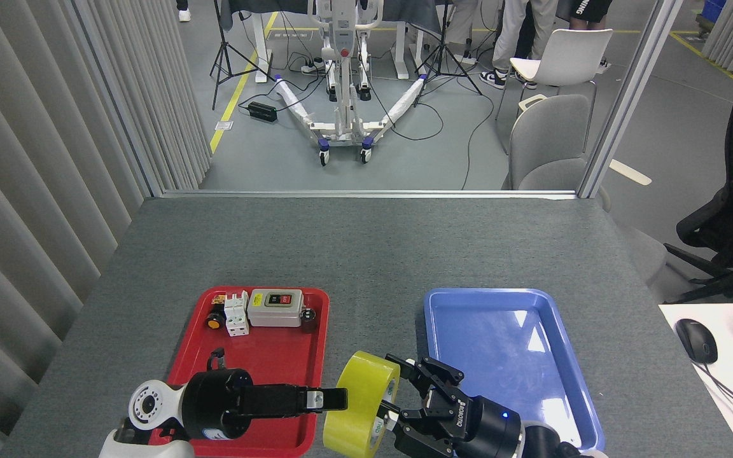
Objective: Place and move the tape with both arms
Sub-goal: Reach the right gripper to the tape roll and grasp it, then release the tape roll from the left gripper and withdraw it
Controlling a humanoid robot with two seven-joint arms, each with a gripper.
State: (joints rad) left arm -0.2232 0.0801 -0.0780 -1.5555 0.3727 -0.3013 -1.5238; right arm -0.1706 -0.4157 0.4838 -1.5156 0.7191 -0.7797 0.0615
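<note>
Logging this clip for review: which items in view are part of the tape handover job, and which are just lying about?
In the job:
- tape, held up on edge between the trays
- left gripper, at the roll's left side
- right gripper, jaws spread at its right side
- red tray
- blue tray

Lying about:
- switch box and breaker in the red tray
- mouse
- chairs
</note>
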